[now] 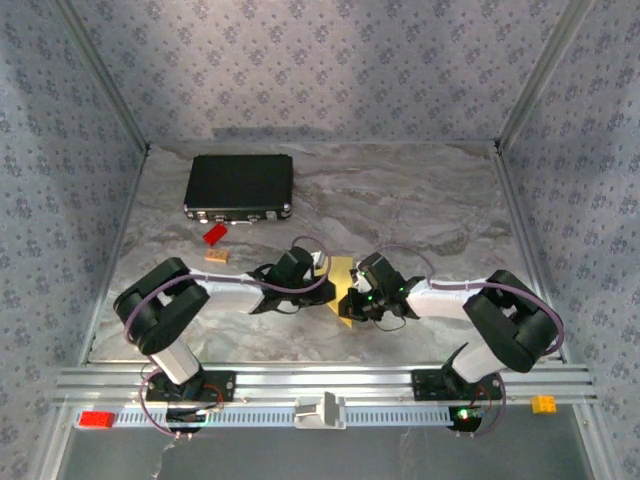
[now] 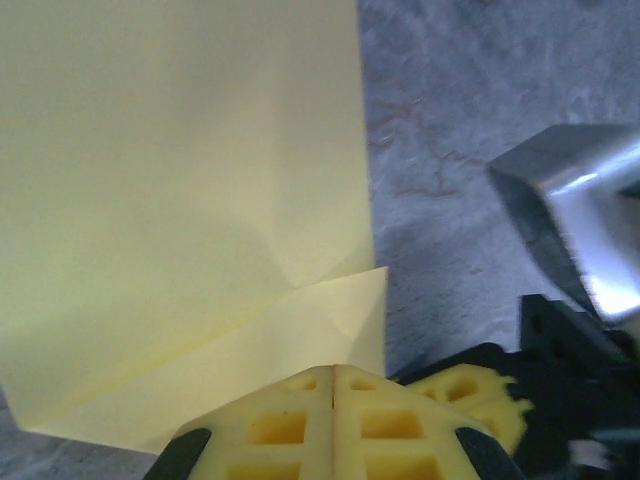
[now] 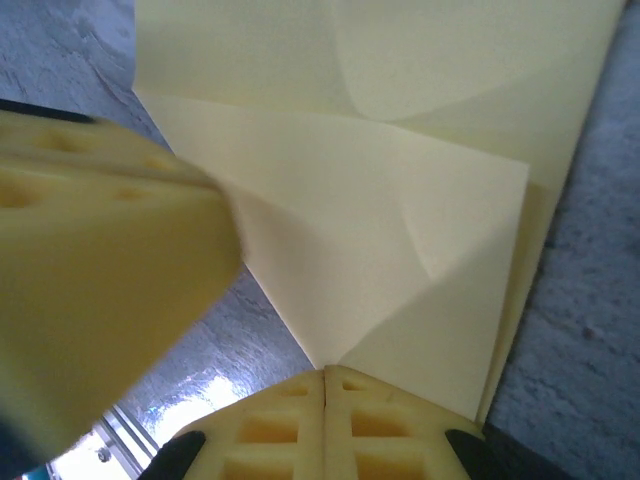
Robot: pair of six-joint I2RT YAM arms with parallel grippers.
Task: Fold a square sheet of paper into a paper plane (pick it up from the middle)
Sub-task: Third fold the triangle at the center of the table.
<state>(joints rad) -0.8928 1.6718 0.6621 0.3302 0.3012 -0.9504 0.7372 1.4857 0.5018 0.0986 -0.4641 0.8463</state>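
Square sheet of thin pale-yellow paper: you will find it near the middle of the grey marbled desk, between the two claws. It is already partly folded, with a triangular flap laid over the main layer.
Left claw: the yellow pads are pressed together with no gap. The lower edge of the flap runs in under the tips, but read this as an empty claw, not a pinch on the sheet.
Right claw: the pads are pressed together. The flap's crease lines converge exactly at the pad seam, so this appears to be a pinch on the sheet.
Reason for hold: the right claw's grip likely keeps the layers aligned, so the flap cannot spring open while the crease is set.
Claw spacing: the claws sit just beside each other. One left pad touches the flap edge in the right wrist view.
Left arm: elbow raised, forearm reaching low and inward to the right.
Right arm: a mirrored pose, with the forearm reaching low and inward to the left.
Progress: judge this as an early fold. No dart shape exists yet.
Bystanders: the black rectangular case, small red brick and small tan block lie well apart from the sheet.
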